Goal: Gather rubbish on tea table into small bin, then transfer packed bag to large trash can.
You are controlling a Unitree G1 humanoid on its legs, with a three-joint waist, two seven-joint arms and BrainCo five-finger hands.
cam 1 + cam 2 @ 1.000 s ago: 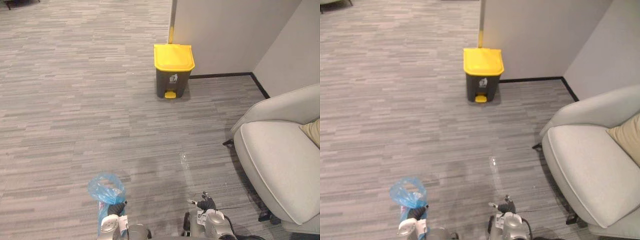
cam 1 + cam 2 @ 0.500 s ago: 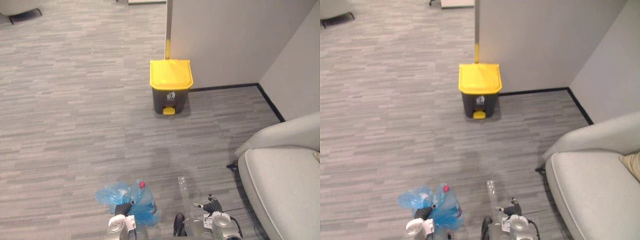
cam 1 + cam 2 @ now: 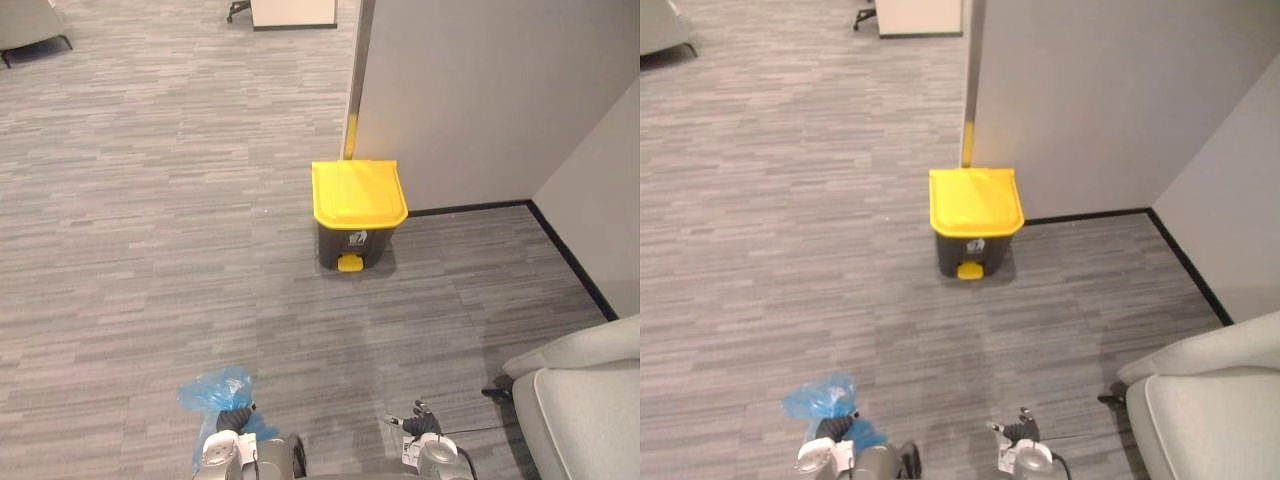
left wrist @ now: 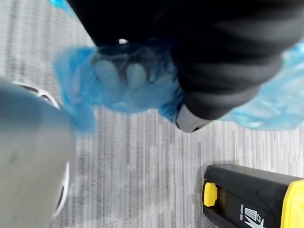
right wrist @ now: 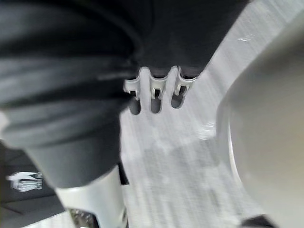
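Item under inspection: the blue rubbish bag (image 3: 212, 392). It is hanging from the left hand (image 3: 232, 420), clear of the grey carpeted floor (image 3: 150, 200) and close in front of the robot. The left wrist view is showing the blue film bunched and wrapped round that hand's fingers (image 4: 118, 76), which are curling into it, so the left hand is clenching the neck of the bag. The contents of the bag cannot be made out.

The right hand (image 3: 420, 426) is hanging low on the robot's right side. Its fingers (image 5: 154, 92) are pointing out loosely from under the dark cover and are grasping nothing.

The large trash can (image 3: 358, 225), dark grey in body, is standing upright on the floor at the foot of the partition wall (image 3: 450, 90), just beside that wall's outer edge. Its yellow lid (image 3: 358, 190) is lying closed, and its yellow pedal (image 3: 350, 263) is facing the robot. The can is well apart from the bag and from both hands, with bare floor between them. The same can is showing at a corner of the left wrist view.

A pale grey armchair (image 3: 585, 410) is sitting on the floor on the robot's right, near the right hand but not touching it.
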